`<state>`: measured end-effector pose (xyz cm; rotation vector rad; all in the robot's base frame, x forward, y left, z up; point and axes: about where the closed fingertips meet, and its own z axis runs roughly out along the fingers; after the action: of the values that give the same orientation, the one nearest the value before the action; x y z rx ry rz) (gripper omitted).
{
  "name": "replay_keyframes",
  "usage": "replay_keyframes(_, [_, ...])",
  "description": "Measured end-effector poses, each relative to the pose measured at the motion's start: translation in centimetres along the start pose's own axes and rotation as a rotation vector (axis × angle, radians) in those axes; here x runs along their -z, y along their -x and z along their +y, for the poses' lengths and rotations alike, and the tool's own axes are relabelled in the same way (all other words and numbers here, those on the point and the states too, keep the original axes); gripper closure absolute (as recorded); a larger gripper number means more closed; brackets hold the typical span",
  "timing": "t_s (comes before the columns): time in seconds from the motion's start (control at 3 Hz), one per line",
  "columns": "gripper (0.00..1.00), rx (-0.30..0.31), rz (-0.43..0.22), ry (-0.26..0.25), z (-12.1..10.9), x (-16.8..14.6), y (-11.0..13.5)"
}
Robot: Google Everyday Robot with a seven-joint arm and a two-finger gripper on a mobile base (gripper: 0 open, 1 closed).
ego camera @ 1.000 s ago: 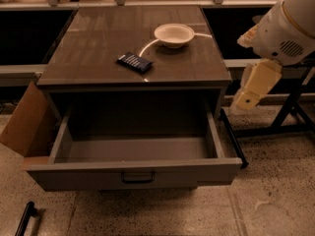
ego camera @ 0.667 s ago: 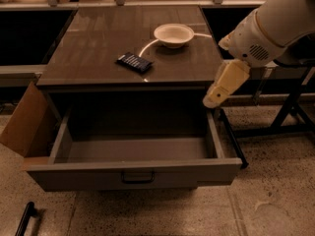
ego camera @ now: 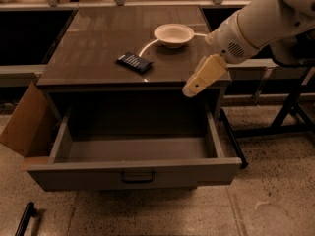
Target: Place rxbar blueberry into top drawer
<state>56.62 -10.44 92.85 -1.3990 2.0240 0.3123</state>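
the bar (ego camera: 134,62) lies on the table (ego camera: 98,38) by a bowl (ego camera: 173,35), the drawer (ego camera: 74,178) open below, the hand (ego camera: 192,87) hovers off the front right corner, spread wide.

Gripper (ego camera: 192,89) swung further left, now at table (ego camera: 98,48) front-right edge.

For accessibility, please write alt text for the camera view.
A small flat navy wrapped bar lies on the brown cabinet top, near a white round bowl. The wide grey metal drawer below stands open; the cream gripper hangs above its right side.
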Motion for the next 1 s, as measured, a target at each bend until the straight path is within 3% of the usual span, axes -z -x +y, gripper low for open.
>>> replay_keyframes(0.33, [0.00, 0.001, -0.042, 0.004, -1.2, -1.8, 0.4])
replay_keyframes(1.0, [0.00, -0.074, -0.100, 0.024, -5.0, -8.5, 2.3])
